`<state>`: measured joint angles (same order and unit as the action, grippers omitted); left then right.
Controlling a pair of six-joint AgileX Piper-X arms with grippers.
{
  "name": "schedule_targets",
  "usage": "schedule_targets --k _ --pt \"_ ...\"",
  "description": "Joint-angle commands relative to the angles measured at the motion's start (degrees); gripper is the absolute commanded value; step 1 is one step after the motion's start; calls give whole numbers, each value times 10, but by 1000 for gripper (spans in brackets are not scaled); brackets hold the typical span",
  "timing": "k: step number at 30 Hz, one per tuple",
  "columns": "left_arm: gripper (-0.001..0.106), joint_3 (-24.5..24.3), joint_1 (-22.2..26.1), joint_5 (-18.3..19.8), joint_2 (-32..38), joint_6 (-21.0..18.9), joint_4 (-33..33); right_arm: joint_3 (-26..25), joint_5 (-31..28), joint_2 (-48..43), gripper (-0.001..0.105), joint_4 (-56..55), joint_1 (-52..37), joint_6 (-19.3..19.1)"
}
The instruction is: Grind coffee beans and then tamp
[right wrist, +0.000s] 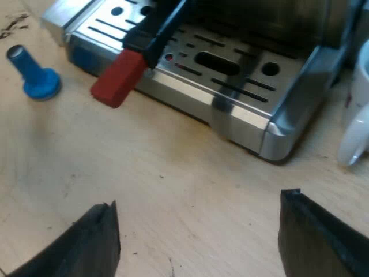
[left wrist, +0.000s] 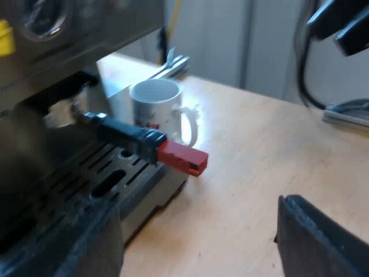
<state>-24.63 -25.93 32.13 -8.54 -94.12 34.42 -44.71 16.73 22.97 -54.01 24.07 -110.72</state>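
**Espresso machine.** The brushed-steel espresso machine (left wrist: pixel 86 23) stands on the table, its slotted steel drip tray (right wrist: pixel 242 124) towards both arms.

**Holder.** The metal holder's black handle (left wrist: pixel 124 134) juts from the machine's front over the tray and ends in a red block (right wrist: pixel 118 78). Its basket end is in shadow, so which outlet it sits beneath cannot be told.

**Mug.** A white ceramic mug (left wrist: pixel 161 109) stands just beside the tray's corner.

**Tamper.** The blue flared tamper (right wrist: pixel 34 75) stands on the table near the tray's other corner, close to the red block but apart from it.

**End effectors.** The left gripper (left wrist: pixel 196 254) is spread wide and empty, low over the table near the red block. The right gripper (right wrist: pixel 202 242) is likewise spread and empty, facing the tray's front.

**Hazards.**
- The handle overhangs the tray, so a careless sweep by either arm could strike it and twist the holder.
- A grip taken only on the smooth red tip could slip when turning.
- The mug, so close to the tray, could be tipped by the left arm.
- The narrow-stemmed tamper could topple if nudged.

**Surface and room.** The table (right wrist: pixel 173 173) is pale wood with scattered dark specks. A grey metal bracket (left wrist: pixel 173 64) lies beyond the mug, before a pale wall (left wrist: pixel 230 40).
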Motion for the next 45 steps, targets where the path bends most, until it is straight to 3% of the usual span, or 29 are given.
schedule_targets --k 1,9,14,20,24,26,29,32,36,39,41,45 --pt "60 38 -23 12 1 5 -76 -8 -28 7 60 2 57 -12" --pt "60 134 -60 12 -42 5 -186 18 -140 15 60 61 169 8" --pt "60 167 -60 12 -84 5 -242 79 -233 16 60 161 242 25" --pt "60 171 -60 12 -132 5 -280 150 -320 17 60 247 326 65" --pt "60 171 -60 12 -158 5 -294 165 -342 17 60 267 349 74" --pt "60 171 -60 12 -175 5 -301 199 -408 17 60 315 405 106" --pt "60 171 -60 12 -182 5 -305 217 -453 21 60 338 437 106" --pt "60 171 -60 12 -182 0 -305 242 -505 40 60 390 476 134" --pt "60 171 -60 12 -182 0 -305 256 -529 60 60 427 496 132" --pt "60 171 -60 12 -182 0 -305 276 -572 129 60 530 522 133" --pt "60 171 -60 12 -182 0 -305 275 -599 175 54 589 524 142" --pt "60 171 -60 12 -182 0 -305 275 -607 237 47 666 524 163"
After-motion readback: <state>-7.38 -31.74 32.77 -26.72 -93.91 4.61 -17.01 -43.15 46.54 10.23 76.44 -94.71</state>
